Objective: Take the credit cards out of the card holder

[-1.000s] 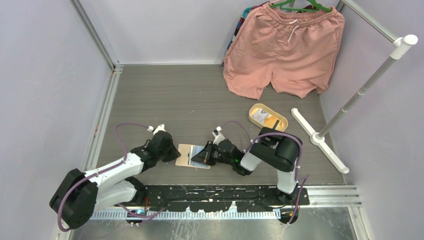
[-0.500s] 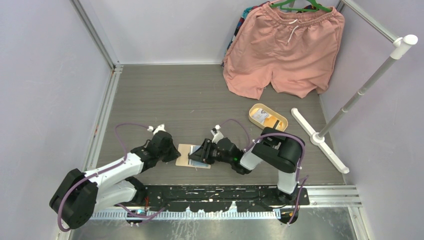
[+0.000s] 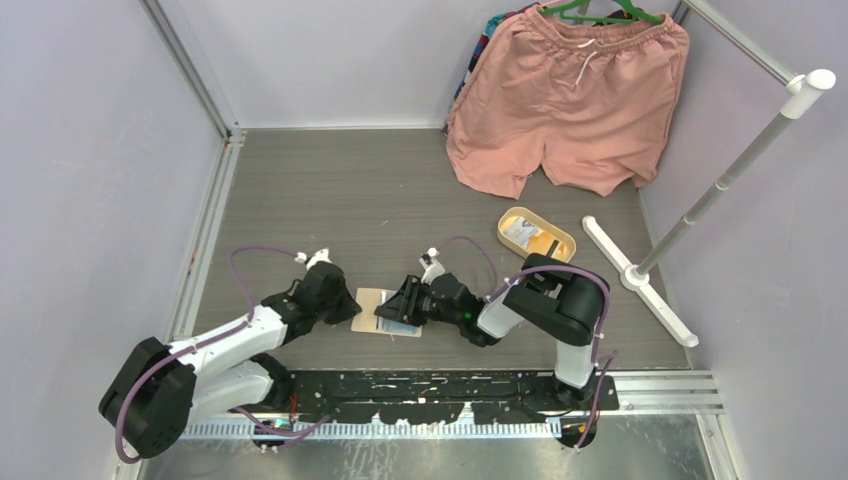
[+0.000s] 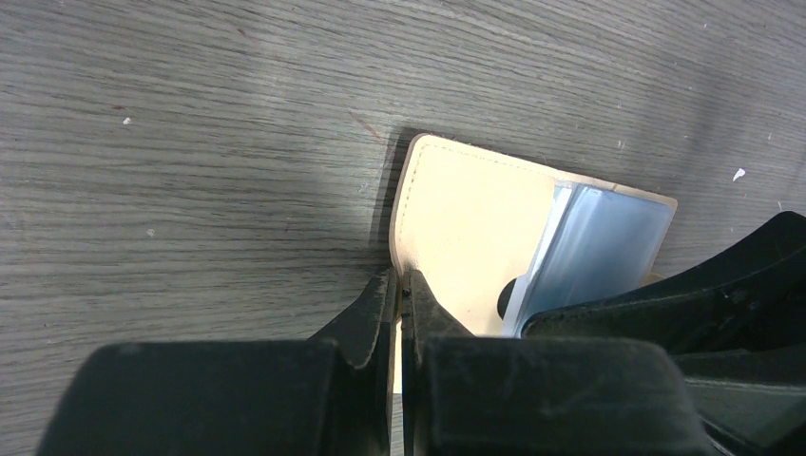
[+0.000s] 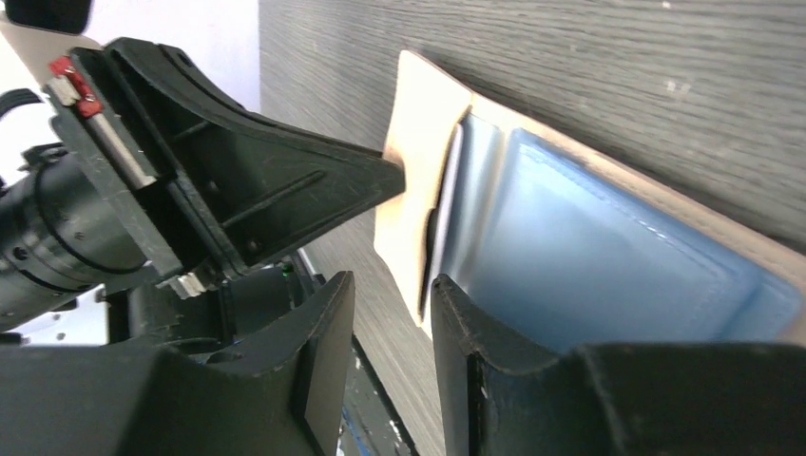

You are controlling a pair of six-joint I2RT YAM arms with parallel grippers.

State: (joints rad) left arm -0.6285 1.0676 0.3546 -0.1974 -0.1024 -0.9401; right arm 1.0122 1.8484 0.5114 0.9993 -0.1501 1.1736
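The tan card holder (image 3: 372, 303) lies open on the table, its pale blue pockets (image 5: 589, 256) facing up. My left gripper (image 4: 400, 283) is shut on the tan flap's (image 4: 466, 237) left edge. My right gripper (image 5: 390, 294) is open: one finger rests on the blue pocket, the other hangs over the bare table beside the flap. Nothing sits between its jaws. A thin white edge (image 5: 447, 190) shows at the pocket's mouth; I cannot tell whether it is a card. Two credit cards, one whitish (image 3: 519, 232) and one orange (image 3: 546, 244), lie in the oval tray.
The oval tan tray (image 3: 505, 219) sits to the right of and behind the right arm. Pink shorts (image 3: 565, 95) hang at the back right. A white stand's base (image 3: 640, 280) and slanted pole (image 3: 740, 160) occupy the right side. Metal rails border the table's left and near edges.
My right gripper has gone from shut to open and shifted slightly left over the card holder. The left gripper has kept its hold and has not moved.
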